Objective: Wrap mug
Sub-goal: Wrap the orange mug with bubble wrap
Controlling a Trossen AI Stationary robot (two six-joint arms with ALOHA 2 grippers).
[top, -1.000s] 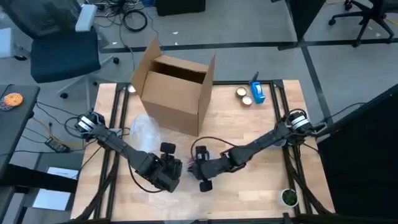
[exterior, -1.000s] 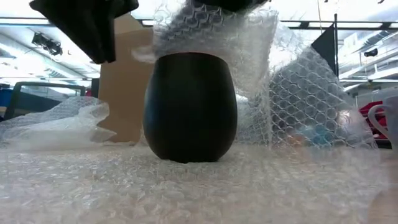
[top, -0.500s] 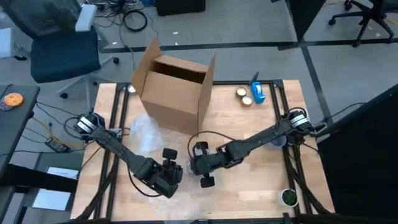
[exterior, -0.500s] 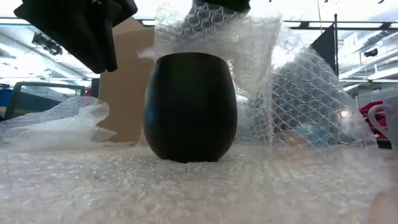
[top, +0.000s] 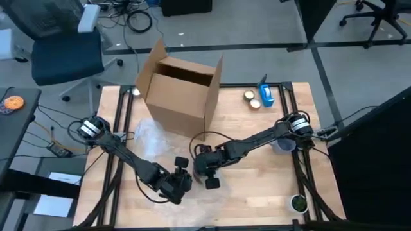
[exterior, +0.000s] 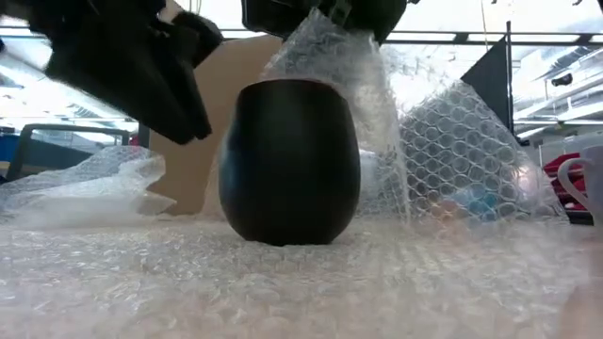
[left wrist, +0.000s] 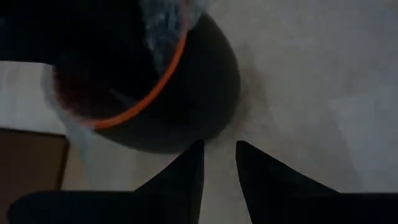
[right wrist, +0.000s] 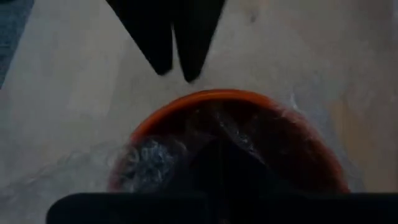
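Near the wooden tabletop's [top: 257, 192] front edge, the right gripper [right wrist: 214, 163] pinches clear bubble wrap [exterior: 363, 104] over the dark round orange-rimmed mug [exterior: 289, 162]; the left gripper [left wrist: 219, 163] beside it has fingers nearly closed, empty.

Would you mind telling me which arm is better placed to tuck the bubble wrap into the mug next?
Probably the right: the right gripper holds the bubble wrap over the mug. The left gripper hangs beside it, nearly shut and empty.

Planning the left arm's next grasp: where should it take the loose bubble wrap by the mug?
Probably the free edge of the bubble wrap hanging beside the mug, from the side. The right gripper already pinches its top over the rim; left gripper hovers nearby, nearly closed.
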